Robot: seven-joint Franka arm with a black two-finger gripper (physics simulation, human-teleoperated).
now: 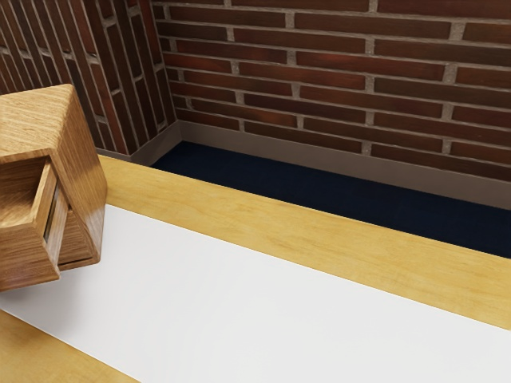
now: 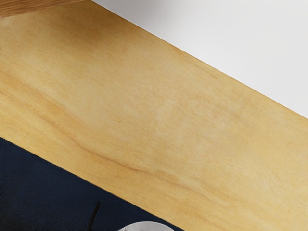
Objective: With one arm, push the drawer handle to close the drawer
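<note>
Drawer (image 1: 22, 255) juts from its cabinet (image 1: 81, 171) at the exterior view's left; an off-centre push might jam it or skew the cabinet. White mat (image 1: 239, 295), wooden counter (image 1: 319, 238), brick wall (image 1: 319, 72) and dark floor (image 1: 319, 187) lie around.

Wrist view: brown wood (image 2: 29, 6) (perhaps the cabinet) beside bare counter. Gripper released or clenched? I cannot tell.

So the wooden cabinet (image 1: 84, 183) is sitting at the exterior view's left edge, partly cut off, with its drawer (image 1: 24, 257) hanging open. It's on a white mat (image 1: 263, 311) that runs across a yellowish wood table (image 1: 319, 239). Past the table there's a dark blue floor (image 1: 319, 191), then a greyish baseboard (image 1: 303, 150) under red-brown brick walls (image 1: 319, 72) meeting in a corner.
</note>
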